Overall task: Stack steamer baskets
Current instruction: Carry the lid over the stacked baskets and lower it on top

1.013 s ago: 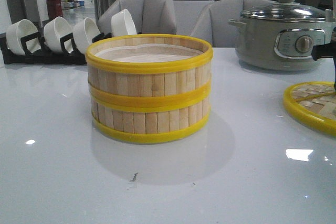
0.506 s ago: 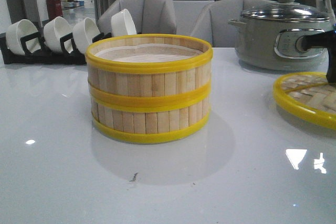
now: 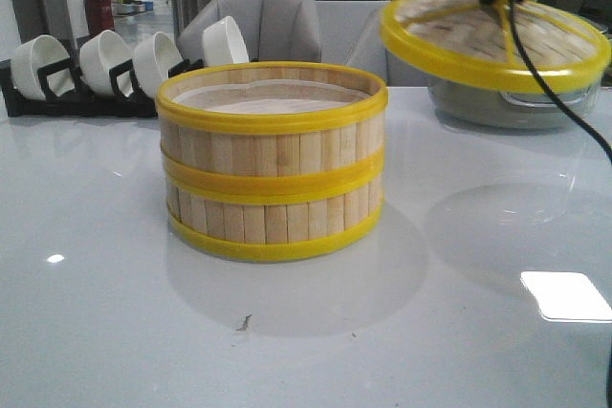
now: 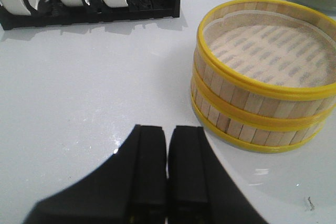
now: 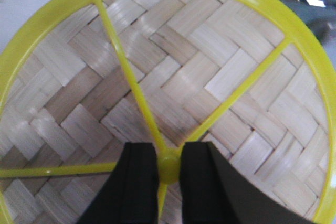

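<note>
Two steamer baskets stand stacked in the middle of the table, the upper basket (image 3: 273, 126) on the lower basket (image 3: 274, 219), with a pale liner showing inside the top one. The stack also shows in the left wrist view (image 4: 265, 72). My left gripper (image 4: 167, 135) is shut and empty, high over the table, out of the front view. My right gripper (image 5: 169, 153) is shut on the yellow knob (image 5: 169, 167) of the woven bamboo lid (image 5: 173, 77). The lid (image 3: 492, 40) hangs tilted in the air at the back right, above the stack's height.
A grey-green electric pot (image 3: 507, 102) stands behind the raised lid at the back right. A black rack with white bowls (image 3: 105, 69) stands at the back left. Grey chairs stand behind the table. A black cable (image 3: 564, 112) hangs from my right arm.
My right gripper has lifted the lid off the table at the right and carried it up and to the left. The stack and my left gripper have not moved.
</note>
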`<state>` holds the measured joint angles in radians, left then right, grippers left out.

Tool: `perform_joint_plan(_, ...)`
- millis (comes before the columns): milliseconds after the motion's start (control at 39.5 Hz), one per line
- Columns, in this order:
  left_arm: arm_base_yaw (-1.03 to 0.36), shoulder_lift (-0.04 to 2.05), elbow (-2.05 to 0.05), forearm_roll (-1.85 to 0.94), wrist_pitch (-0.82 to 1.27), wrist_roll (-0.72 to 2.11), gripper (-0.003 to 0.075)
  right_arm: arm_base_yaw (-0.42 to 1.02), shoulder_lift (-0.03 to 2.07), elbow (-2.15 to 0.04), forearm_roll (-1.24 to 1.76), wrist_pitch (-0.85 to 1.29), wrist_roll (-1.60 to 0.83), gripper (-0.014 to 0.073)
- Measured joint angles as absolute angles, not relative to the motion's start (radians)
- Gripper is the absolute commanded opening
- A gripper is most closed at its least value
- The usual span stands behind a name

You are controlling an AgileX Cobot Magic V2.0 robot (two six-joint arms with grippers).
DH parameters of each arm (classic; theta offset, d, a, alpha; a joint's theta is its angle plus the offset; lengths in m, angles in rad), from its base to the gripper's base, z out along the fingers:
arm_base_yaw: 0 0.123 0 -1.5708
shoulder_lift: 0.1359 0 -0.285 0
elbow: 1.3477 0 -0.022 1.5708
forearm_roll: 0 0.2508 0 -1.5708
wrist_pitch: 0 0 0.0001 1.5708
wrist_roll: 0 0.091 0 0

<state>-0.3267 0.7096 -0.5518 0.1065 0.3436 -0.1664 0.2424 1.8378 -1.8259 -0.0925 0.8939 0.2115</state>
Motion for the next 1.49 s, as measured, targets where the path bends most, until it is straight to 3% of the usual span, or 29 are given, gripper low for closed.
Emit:
perform_joint_plan(278, -0.327, 0.71, -0.552, 0.106, 0.344, -0.166, 0.0085, 0.46, 1.942, -2.106, -0.087, 1.026, 0.139, 0.0054)
perform_joint_plan(506, -0.327, 0.71, -0.552, 0.106, 0.344, -0.166, 0.0085, 0.557, 2.032, -2.159, -0.083, 1.055, 0.115, 0.0054)
perform_joint_plan(1494, -0.327, 0.71, -0.552, 0.106, 0.344, -0.168, 0.0085, 0.578, 2.119, -2.164, -0.042, 1.055, 0.112, 0.0054)
